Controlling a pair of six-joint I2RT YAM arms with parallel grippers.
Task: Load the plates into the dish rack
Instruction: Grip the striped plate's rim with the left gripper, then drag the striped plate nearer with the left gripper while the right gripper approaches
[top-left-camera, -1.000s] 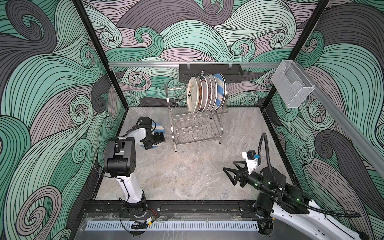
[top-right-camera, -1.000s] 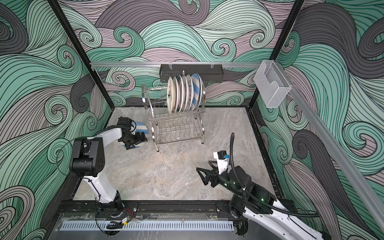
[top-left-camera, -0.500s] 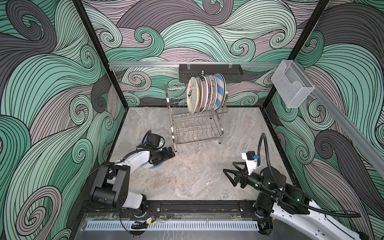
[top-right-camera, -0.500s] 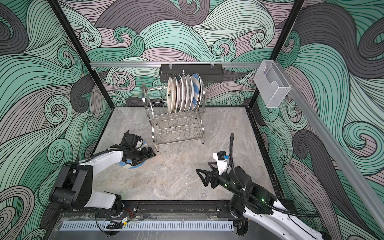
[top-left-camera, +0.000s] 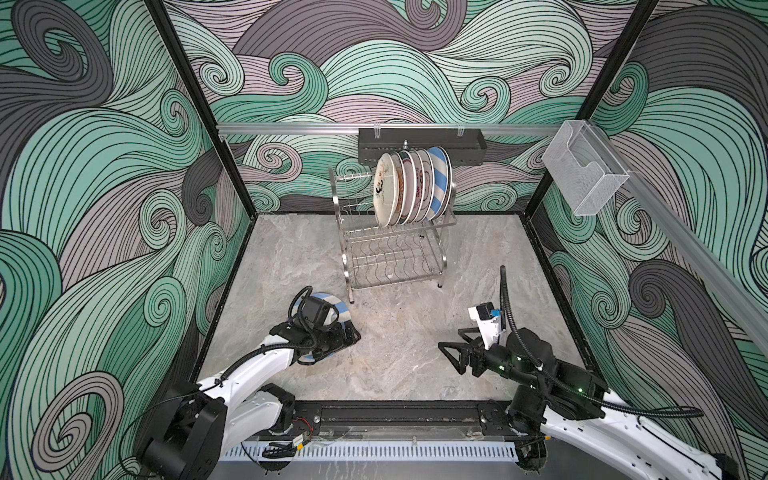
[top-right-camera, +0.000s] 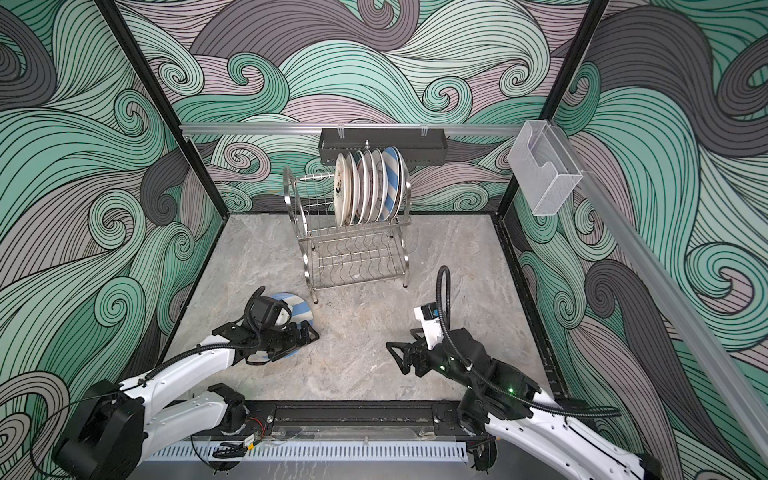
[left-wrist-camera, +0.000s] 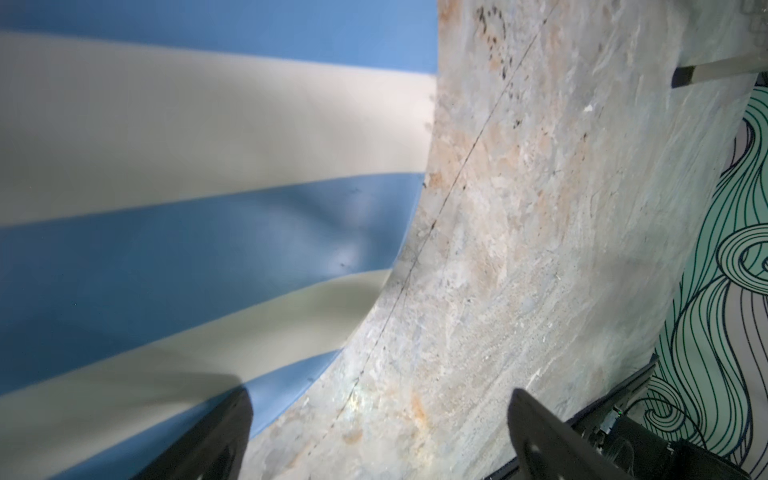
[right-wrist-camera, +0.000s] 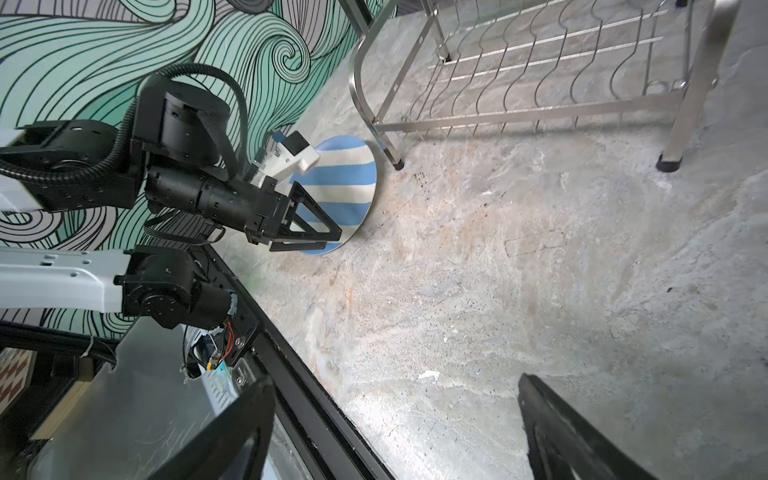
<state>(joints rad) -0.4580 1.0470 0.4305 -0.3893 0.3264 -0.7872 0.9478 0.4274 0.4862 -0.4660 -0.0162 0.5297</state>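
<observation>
Even, bright overhead light is shown; soft shadows are cast under the dish rack (right-wrist-camera: 519, 109). Edges are bowed in the wrist views. The striped plate (left-wrist-camera: 187, 216) is rendered blurred at close range, and pale glare is seen on the marble tabletop (right-wrist-camera: 374, 401).

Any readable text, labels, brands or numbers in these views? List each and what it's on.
None legible in any view.
Front plate in the dish rack: dark printed marks, too small to read.
Blue-and-white striped plate on the table: stripes only, no text.
Clear plastic box and black tray on the back rail: no label shows.
</observation>
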